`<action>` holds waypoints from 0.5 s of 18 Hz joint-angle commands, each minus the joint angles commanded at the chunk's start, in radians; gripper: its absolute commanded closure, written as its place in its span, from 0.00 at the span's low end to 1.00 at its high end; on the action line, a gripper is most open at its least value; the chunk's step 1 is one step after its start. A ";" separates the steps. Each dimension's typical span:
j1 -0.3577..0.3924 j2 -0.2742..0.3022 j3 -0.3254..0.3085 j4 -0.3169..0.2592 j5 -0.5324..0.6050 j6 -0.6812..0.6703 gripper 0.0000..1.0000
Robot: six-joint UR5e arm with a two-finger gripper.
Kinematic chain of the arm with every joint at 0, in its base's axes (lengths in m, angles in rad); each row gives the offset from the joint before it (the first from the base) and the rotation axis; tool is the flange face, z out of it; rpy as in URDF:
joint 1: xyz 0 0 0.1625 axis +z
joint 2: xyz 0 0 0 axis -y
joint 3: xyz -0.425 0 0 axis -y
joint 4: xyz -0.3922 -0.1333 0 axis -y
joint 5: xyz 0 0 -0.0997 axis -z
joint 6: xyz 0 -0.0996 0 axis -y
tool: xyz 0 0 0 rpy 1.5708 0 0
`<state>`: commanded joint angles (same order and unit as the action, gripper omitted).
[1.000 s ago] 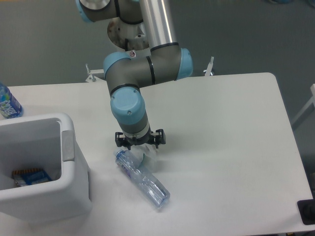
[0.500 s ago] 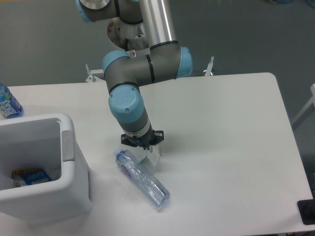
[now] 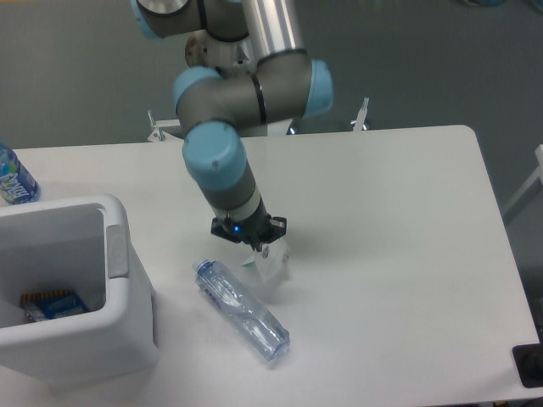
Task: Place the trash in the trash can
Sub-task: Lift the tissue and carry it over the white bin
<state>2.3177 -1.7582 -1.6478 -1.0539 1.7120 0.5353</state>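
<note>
Over table (image 3: 390,212), gripper (image 3: 257,248) pinching wrapper (image 3: 271,264)

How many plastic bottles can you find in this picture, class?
2. One clear bottle lies on its side on the table near the gripper; one blue-labelled bottle stands at the left edge, partly cropped. The bin's depths are partly hidden.

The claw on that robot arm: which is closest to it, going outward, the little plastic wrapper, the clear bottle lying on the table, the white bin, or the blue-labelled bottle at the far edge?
Measured from the gripper:
1. Wrapper, right at the fingertips, just below.
2. Clear bottle, lying on the table below and slightly left.
3. White bin, at the left.
4. Blue-labelled bottle, at the far left edge.
</note>
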 joint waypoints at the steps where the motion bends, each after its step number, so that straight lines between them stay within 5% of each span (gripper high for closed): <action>1: 0.024 0.023 0.029 0.000 -0.032 -0.005 1.00; 5: 0.147 0.065 0.121 0.003 -0.273 -0.101 1.00; 9: 0.180 0.065 0.190 0.003 -0.379 -0.214 1.00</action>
<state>2.4973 -1.6935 -1.4574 -1.0508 1.3333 0.3209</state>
